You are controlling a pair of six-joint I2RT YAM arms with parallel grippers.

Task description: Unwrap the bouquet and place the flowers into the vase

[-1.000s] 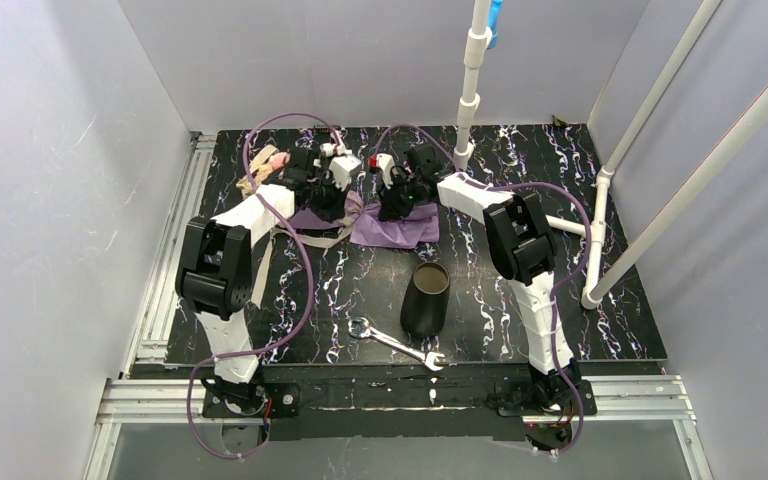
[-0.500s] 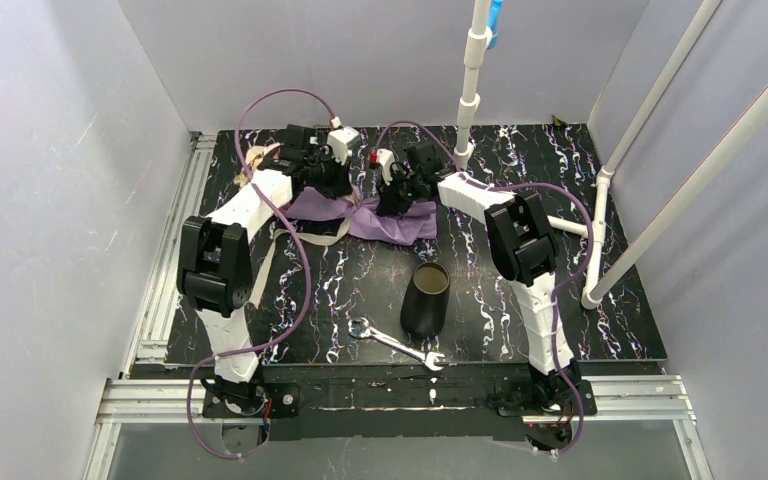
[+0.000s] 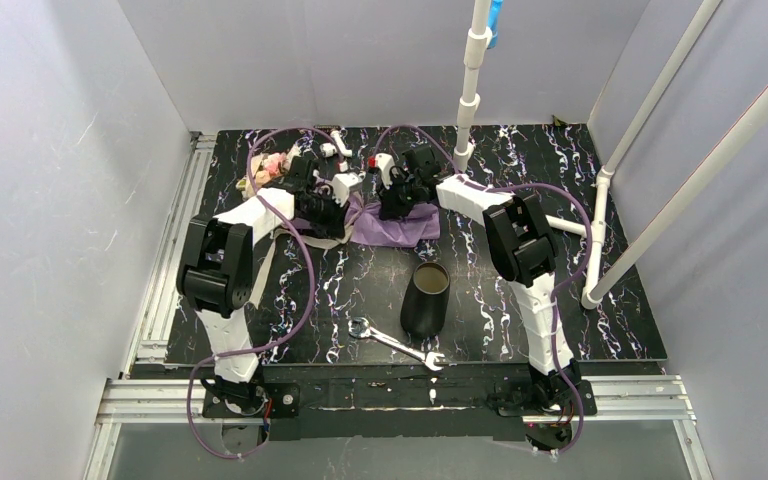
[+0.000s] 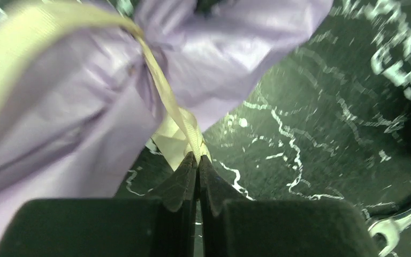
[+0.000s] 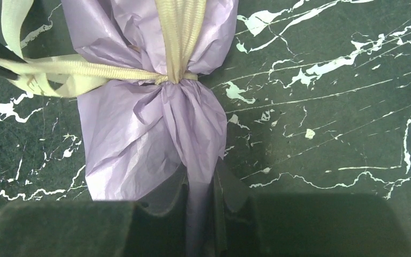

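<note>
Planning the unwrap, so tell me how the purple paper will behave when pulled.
Probably floppy and light: the purple paper is creased and bunched where the ribbon cinches it. Likely tears easily; it looks thin like tissue. Should not slip out readily, since the right end effector pinches a gathered fold.

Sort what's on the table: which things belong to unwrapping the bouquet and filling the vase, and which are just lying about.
For the job: bouquet, ribbon, flowers, vase.
Lying about: wrench, white pipe stand.
</note>
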